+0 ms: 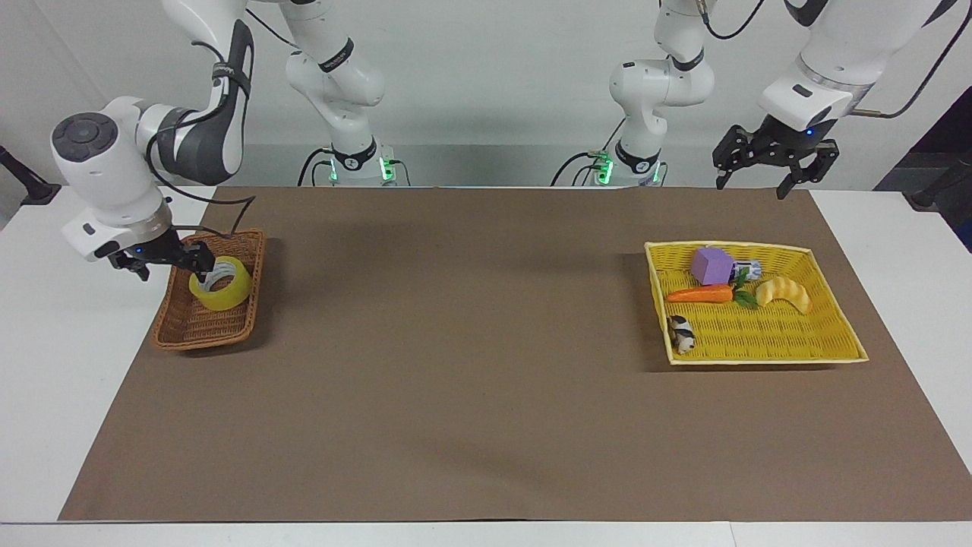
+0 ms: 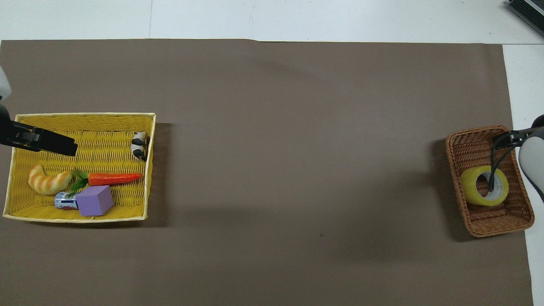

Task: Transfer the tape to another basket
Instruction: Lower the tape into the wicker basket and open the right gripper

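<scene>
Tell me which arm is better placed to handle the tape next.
Right. The right tool hovers over the small brown wicker basket holding the translucent yellow tape roll; the left tool waits by the yellow woven tray.

no readable text, labels, numbers

The room is evenly bright, lit softly from above. The brown mat [image 1: 486, 357] shows no glare and only diffuse, blurred-edged shadows. In the overhead view the yellow basket [image 2: 149, 170] throws a darker band toward three o'clock, and the wicker basket [image 2: 457, 178] lays a fainter one toward nine o'clock. Broad, pale arm shadows smudge the mat's middle. The white counter [image 1: 53, 395] looks slightly washed out. Focus holds across both views, and straight edges stay straight out to the borders.
</scene>
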Action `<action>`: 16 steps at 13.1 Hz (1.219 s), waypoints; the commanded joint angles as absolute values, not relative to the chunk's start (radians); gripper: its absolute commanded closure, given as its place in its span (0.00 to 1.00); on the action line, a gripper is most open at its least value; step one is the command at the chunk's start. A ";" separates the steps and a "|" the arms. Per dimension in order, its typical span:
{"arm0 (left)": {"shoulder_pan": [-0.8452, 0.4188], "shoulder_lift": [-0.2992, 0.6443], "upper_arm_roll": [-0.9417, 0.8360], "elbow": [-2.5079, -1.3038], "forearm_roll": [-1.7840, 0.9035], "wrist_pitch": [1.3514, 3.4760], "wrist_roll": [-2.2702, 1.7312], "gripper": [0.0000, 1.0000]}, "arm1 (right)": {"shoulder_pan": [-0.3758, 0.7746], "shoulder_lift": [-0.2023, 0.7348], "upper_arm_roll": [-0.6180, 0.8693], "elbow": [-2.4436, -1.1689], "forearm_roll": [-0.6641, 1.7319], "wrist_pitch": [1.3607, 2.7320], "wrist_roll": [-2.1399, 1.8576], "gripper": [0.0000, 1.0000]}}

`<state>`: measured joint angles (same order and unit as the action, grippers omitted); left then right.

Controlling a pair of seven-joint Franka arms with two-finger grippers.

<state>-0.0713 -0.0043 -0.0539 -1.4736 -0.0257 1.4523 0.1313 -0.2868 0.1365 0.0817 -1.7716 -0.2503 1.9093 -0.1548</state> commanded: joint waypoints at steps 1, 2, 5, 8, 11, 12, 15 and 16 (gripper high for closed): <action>-0.052 -0.032 -0.058 -1.511 -0.021 1.500 0.135 0.00 | -0.217 0.138 0.086 -1.697 -0.252 1.832 -0.013 0.00; -0.052 -0.029 -0.058 -1.508 -0.021 1.508 0.137 0.00 | -0.197 0.138 0.089 -1.674 -0.252 1.815 0.033 0.00; -0.052 -0.029 -0.058 -1.508 -0.021 1.506 0.138 0.00 | -0.140 0.137 0.097 -1.593 -0.203 1.737 0.083 0.00; -0.054 -0.031 -0.058 -1.508 -0.021 1.491 0.132 0.00 | -0.141 0.140 0.098 -1.508 -0.074 1.651 0.034 0.00; -0.051 -0.031 -0.058 -1.508 -0.021 1.491 0.127 0.00 | -0.155 0.126 0.097 -1.499 -0.037 1.608 -0.014 0.00; -0.049 -0.031 -0.057 -1.508 -0.021 1.491 0.127 0.00 | -0.153 0.124 0.097 -1.499 -0.035 1.608 -0.014 0.00; -0.051 -0.031 -0.058 -1.508 -0.021 1.491 0.127 0.00 | -0.150 0.101 0.097 -1.499 -0.031 1.597 -0.014 0.00; -0.051 -0.031 -0.058 -1.508 -0.021 1.491 0.127 0.00 | -0.138 0.091 0.089 -1.499 -0.031 1.585 -0.018 0.00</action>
